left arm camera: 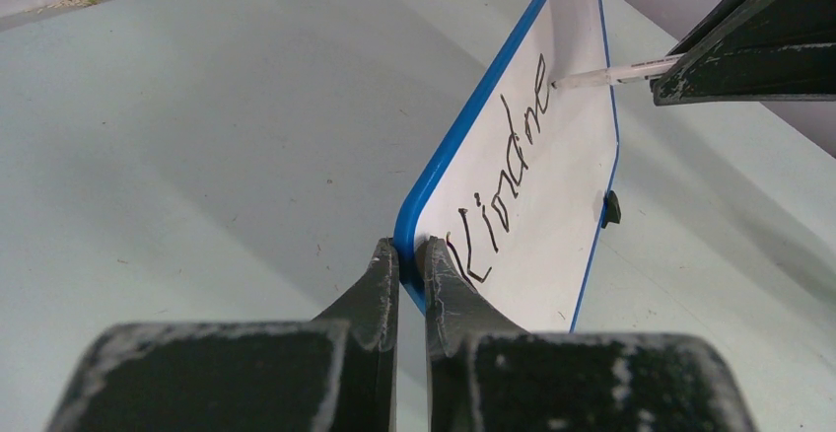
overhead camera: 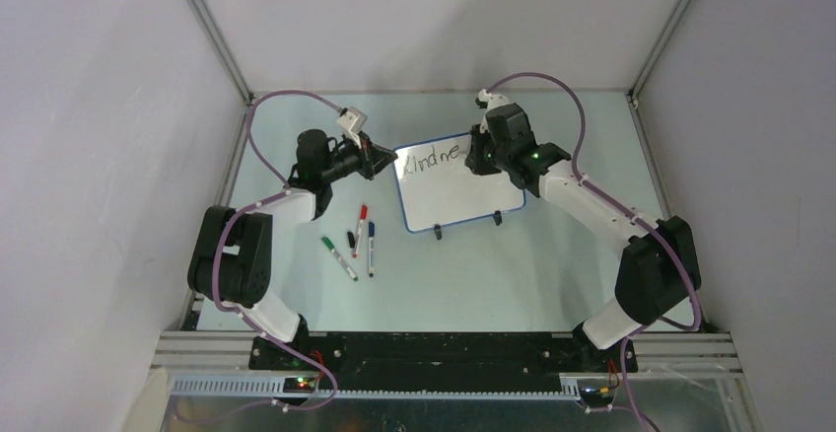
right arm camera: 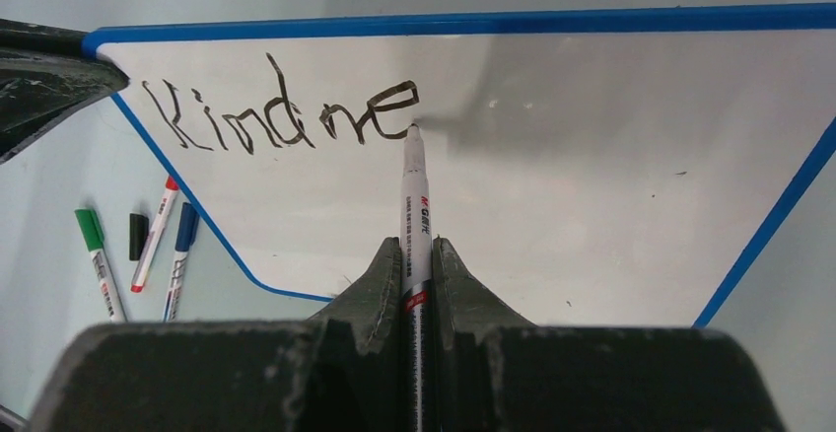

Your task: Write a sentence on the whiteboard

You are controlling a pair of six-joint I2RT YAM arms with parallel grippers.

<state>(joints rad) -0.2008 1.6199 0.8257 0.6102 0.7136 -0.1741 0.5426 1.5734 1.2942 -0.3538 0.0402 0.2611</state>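
The whiteboard (overhead camera: 463, 190) stands tilted on its two black feet at the table's middle; it also shows in the left wrist view (left arm camera: 552, 176) and the right wrist view (right arm camera: 592, 156). My left gripper (left arm camera: 411, 251) is shut on its blue rim at the upper left corner (overhead camera: 394, 161). The sentence (right arm camera: 281, 116) reads "Kindne" in black strokes along the top (overhead camera: 434, 156). My right gripper (right arm camera: 416, 247) is shut on a black marker (right arm camera: 413, 195), whose tip touches the board just after the last "e". From the left wrist the marker (left arm camera: 611, 75) comes in from the right.
Left of the board lie a green marker (overhead camera: 338, 257), a red marker (overhead camera: 360, 230), a blue marker (overhead camera: 371, 249) and a loose black cap (overhead camera: 351, 239). Grey enclosure walls stand at both sides and the back.
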